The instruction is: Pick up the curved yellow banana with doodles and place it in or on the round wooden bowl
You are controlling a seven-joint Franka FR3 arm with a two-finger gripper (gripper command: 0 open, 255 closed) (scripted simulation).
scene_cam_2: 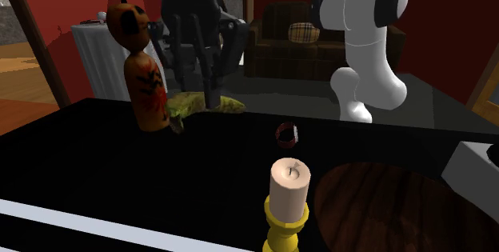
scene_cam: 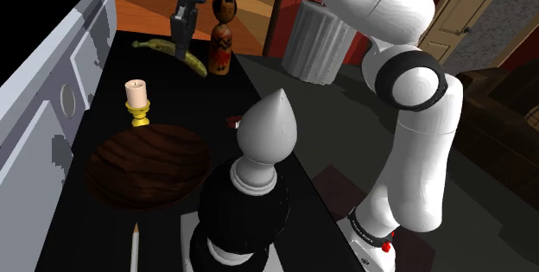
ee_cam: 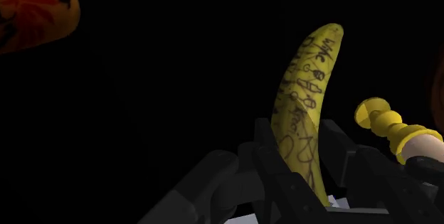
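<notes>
The yellow banana (ee_cam: 307, 80) with black doodles lies on the black table, between my gripper's two fingers, which press against its sides. In the shoulder view the banana (scene_cam: 155, 47) rests at the far end of the table and my gripper (scene_cam: 184, 52) comes down on its middle, shut on it. The second exterior view has the gripper (scene_cam_2: 204, 97) standing over the banana (scene_cam_2: 228, 103), beside a wooden doll. The round dark wooden bowl (scene_cam: 147, 168) sits nearer the stand, past a candle.
An orange wooden doll (scene_cam: 222, 33) stands right beside the banana. A cream candle on a yellow holder (scene_cam: 136, 100) stands between banana and bowl. A small red ring (scene_cam_2: 286, 134) lies mid-table. A tall grey-and-black bishop-like piece (scene_cam: 259, 175) rises near the bowl.
</notes>
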